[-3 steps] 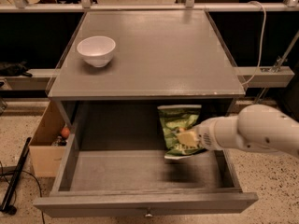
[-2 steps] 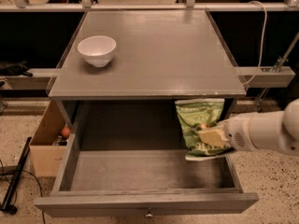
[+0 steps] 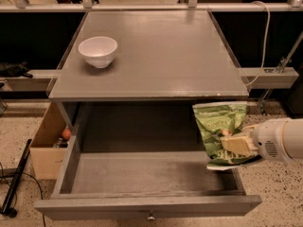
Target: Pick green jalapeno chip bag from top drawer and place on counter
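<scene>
The green jalapeno chip bag (image 3: pixel 218 128) hangs upright in my gripper (image 3: pixel 233 143), which is shut on its lower right part. The bag is lifted above the right side wall of the open top drawer (image 3: pixel 142 174), just under the front right edge of the counter (image 3: pixel 161 51). My white arm (image 3: pixel 279 140) comes in from the right. The drawer is pulled fully out and its grey floor is bare. Its small metal knob (image 3: pixel 150 217) shows at the bottom edge.
A white bowl (image 3: pixel 98 51) stands on the counter's left side. A tan cardboard box (image 3: pixel 47 143) with small items sits on the floor left of the drawer. A white cable (image 3: pixel 263 37) and a side shelf (image 3: pixel 270 77) are at the right.
My gripper has lifted the bag up out of the drawer and carried it to the right, past the drawer's right wall.
</scene>
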Controlling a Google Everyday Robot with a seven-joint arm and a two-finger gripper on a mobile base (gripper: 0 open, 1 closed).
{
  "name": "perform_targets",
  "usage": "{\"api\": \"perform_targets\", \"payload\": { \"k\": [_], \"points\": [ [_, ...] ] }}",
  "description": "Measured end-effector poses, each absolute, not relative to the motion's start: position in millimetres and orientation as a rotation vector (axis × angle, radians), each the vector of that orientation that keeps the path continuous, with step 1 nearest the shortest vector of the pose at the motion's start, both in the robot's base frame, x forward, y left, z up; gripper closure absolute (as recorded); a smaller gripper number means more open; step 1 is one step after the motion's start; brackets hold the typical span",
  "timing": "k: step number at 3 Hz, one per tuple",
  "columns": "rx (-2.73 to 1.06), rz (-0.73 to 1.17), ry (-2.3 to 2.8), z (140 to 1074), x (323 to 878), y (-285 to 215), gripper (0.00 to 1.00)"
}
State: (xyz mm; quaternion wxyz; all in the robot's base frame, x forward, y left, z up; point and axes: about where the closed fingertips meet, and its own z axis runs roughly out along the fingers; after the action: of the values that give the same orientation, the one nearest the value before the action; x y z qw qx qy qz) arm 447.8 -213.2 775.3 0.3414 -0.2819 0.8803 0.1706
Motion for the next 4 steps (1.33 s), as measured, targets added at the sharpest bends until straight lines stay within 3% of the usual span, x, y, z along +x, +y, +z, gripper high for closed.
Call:
{"api": "perform_targets", "payload": {
  "k": [3,4],
  "points": [
    [-0.946,0.246,2.051,940.7,538.3,-168.5,1.0],
    [-0.95,0.268,2.05,935.8,547.5,-170.6,1.0]
  ]
}}
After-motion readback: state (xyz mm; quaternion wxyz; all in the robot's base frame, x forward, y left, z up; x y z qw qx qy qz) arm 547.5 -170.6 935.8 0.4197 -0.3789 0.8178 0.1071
